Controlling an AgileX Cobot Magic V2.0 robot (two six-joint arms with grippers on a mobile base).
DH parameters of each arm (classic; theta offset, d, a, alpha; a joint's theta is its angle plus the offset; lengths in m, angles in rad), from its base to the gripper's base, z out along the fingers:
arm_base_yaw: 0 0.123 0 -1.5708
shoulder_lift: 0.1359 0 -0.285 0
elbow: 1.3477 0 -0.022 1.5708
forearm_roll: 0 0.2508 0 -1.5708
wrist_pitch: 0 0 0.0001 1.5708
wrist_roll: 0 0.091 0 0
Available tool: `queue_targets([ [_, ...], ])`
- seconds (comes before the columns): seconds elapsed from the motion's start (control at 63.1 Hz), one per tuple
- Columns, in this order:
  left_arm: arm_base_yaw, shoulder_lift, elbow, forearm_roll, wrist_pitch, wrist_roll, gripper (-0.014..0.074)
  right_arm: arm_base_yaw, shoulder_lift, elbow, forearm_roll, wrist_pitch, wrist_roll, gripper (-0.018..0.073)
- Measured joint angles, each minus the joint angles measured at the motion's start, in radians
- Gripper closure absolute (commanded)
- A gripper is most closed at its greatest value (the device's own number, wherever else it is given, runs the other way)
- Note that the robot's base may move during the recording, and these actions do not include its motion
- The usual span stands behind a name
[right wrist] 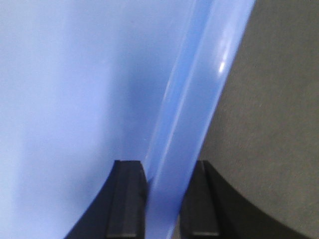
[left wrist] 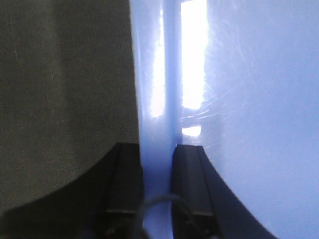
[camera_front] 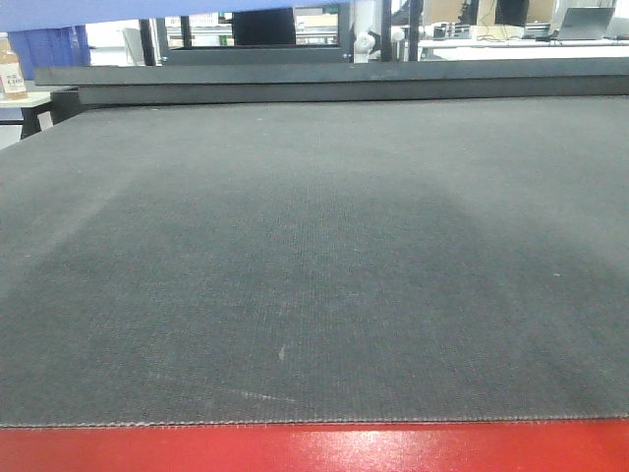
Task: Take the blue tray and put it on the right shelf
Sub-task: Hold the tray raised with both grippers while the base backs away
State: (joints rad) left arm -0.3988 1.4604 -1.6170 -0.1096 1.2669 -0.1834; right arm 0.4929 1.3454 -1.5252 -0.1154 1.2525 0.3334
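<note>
Left gripper (left wrist: 157, 154) pinching blue tray (left wrist: 259, 99) rim | right gripper (right wrist: 164, 167) pinching opposite rim | tray likely light, stiff, slick; rims suit gripping

Blown-out window glare streaks the blue tray (left wrist: 194, 59) in the soft, blurry left wrist view; front view evenly lit, hazy.

blue tray (camera_front: 118, 10): only a strip, cropped at top edge | wrist views: its outline runs off-frame | bottle (camera_front: 11, 67): cropped left, label unreadable
</note>
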Motion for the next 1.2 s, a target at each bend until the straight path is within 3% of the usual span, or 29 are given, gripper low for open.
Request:
queue_targets([
  [1.203,0.000,0.024,0.000,-0.049,0.004,0.000,0.0645,0.000,-0.001,0.008,-0.025,0.000,0.001,0.0502],
])
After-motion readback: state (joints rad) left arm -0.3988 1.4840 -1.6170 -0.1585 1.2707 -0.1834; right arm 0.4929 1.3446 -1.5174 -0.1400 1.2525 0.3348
